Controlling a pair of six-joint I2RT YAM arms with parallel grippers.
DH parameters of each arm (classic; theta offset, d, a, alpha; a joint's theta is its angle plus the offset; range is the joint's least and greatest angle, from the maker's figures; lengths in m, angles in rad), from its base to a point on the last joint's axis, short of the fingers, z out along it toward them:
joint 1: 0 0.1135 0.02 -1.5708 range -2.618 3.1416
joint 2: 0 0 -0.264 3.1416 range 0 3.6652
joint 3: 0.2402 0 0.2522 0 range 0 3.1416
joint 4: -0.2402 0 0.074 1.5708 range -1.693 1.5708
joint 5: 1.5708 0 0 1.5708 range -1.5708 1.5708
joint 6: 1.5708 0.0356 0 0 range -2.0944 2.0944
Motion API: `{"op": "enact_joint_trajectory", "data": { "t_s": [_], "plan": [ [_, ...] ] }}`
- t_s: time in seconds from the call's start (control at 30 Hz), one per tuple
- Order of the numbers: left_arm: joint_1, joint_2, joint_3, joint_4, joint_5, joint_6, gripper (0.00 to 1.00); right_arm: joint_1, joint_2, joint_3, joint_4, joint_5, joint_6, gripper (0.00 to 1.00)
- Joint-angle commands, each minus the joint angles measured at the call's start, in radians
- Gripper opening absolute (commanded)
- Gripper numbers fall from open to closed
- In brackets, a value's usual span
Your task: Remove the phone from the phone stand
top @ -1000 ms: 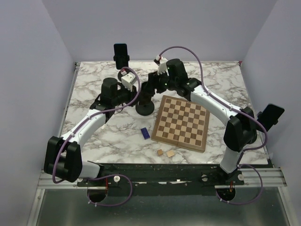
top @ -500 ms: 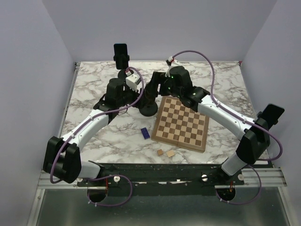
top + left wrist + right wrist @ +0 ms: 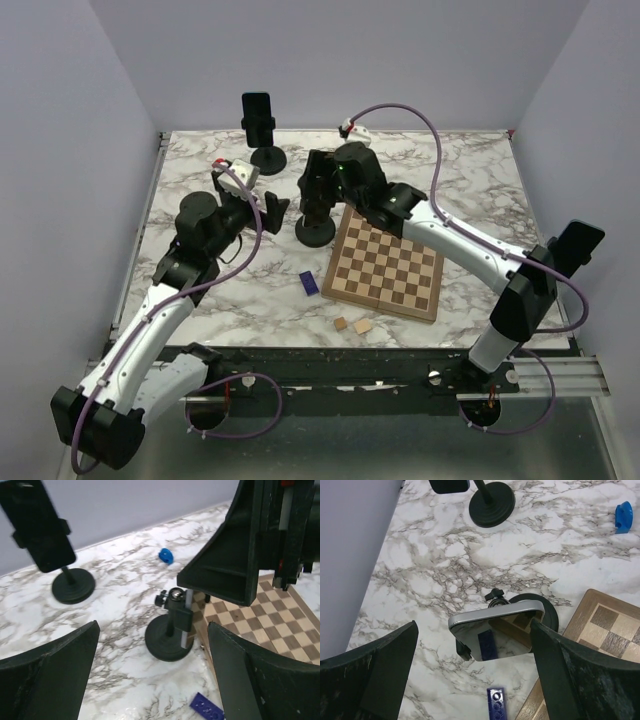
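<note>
The phone (image 3: 495,630), silver-edged with a reflective screen, sits tilted in the clamp of the black phone stand (image 3: 532,611) at mid table. My right gripper (image 3: 475,680) hangs open over it, one finger on each side; the left finger stands well apart from the phone, the right finger is close to its edge. In the top view that gripper (image 3: 318,188) covers the phone above the stand (image 3: 314,231). My left gripper (image 3: 264,209) is open and empty, left of the stand. Its camera shows the stand (image 3: 170,640) ahead between its fingers (image 3: 50,675).
A second stand holding a black phone (image 3: 257,118) is at the back. The chessboard (image 3: 388,262) lies right of the central stand, just short of its base. A blue brick (image 3: 310,284) and two wooden cubes (image 3: 352,325) lie nearer the front. A small blue piece (image 3: 623,516) is at the back.
My left gripper has opened and drawn back leftward and upward, away from the stand. My right gripper has opened wide and stayed over the phone.
</note>
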Motion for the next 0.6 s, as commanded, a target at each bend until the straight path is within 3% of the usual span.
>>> {"op": "enact_joint_trajectory", "data": {
  "t_s": [0.0, 0.23, 0.57],
  "plan": [
    [0.007, -0.073, -0.062, 0.034, -0.215, 0.013, 0.96, 0.034, 0.063, 0.035, -0.032, 0.13, 0.019, 0.98],
    [0.01, -0.08, -0.064, 0.034, -0.223, -0.007, 0.96, 0.052, 0.086, 0.023, -0.008, 0.227, 0.019, 0.96],
    [0.01, -0.053, -0.053, 0.034, -0.188, -0.024, 0.95, 0.052, 0.107, 0.039, 0.002, 0.186, -0.016, 0.97]
  ]
}}
